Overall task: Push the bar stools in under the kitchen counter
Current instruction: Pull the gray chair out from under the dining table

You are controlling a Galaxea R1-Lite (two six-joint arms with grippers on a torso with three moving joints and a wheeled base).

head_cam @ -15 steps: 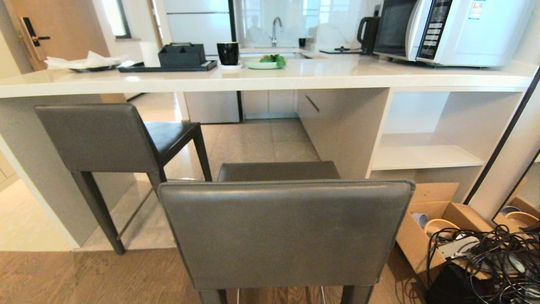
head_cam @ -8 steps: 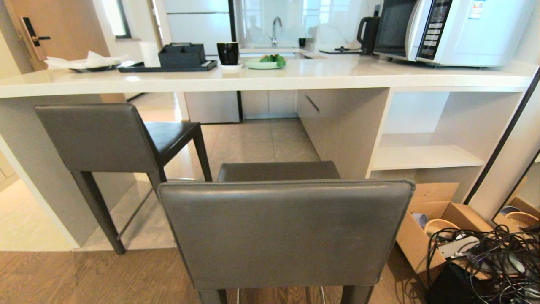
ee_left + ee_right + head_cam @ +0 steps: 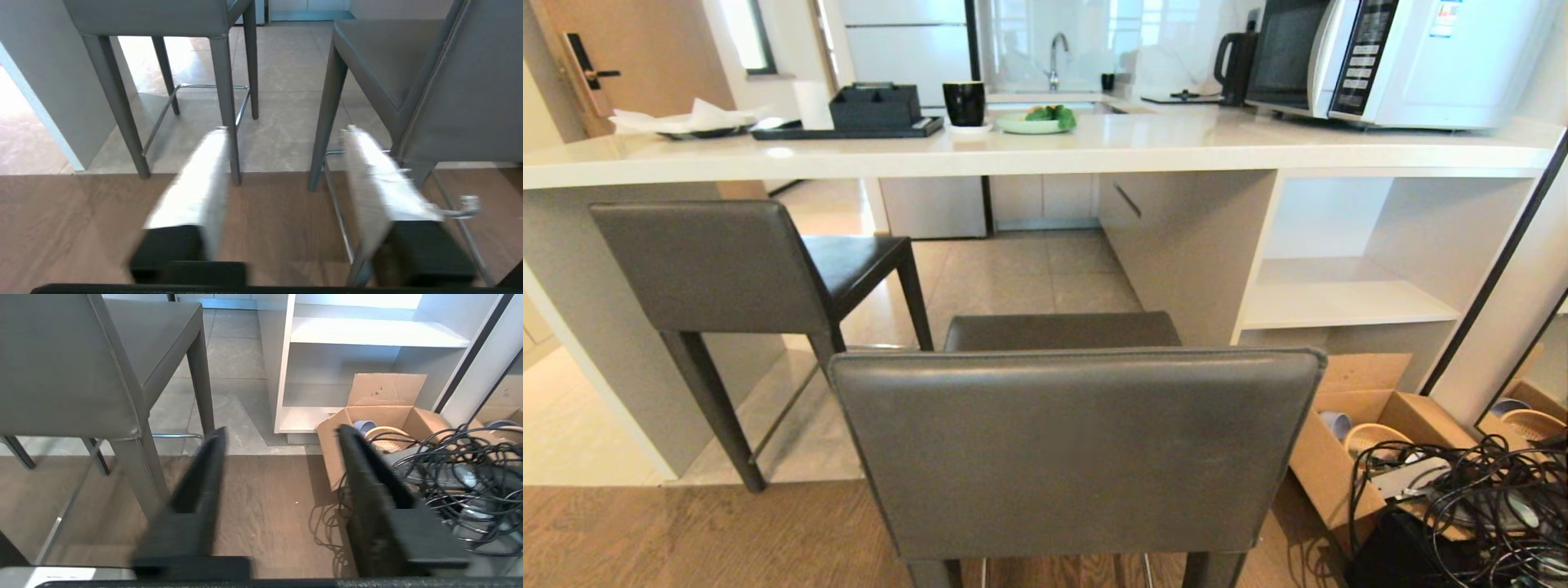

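Two bar stools [image 3: 1078,449] before kitchen counter [image 3: 1045,151]

Wood-plank floor [image 3: 686,531] up front, pale tiles [image 3: 1029,269] beyond, a wooden door [image 3: 645,49] back left, bright daylight on the far sink wall [image 3: 1054,41].

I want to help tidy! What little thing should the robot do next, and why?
Probably roll forward to the near stool. Its backrest stands well short of the kitchen counter, and the left gripper and right gripper hang open, touching nothing.
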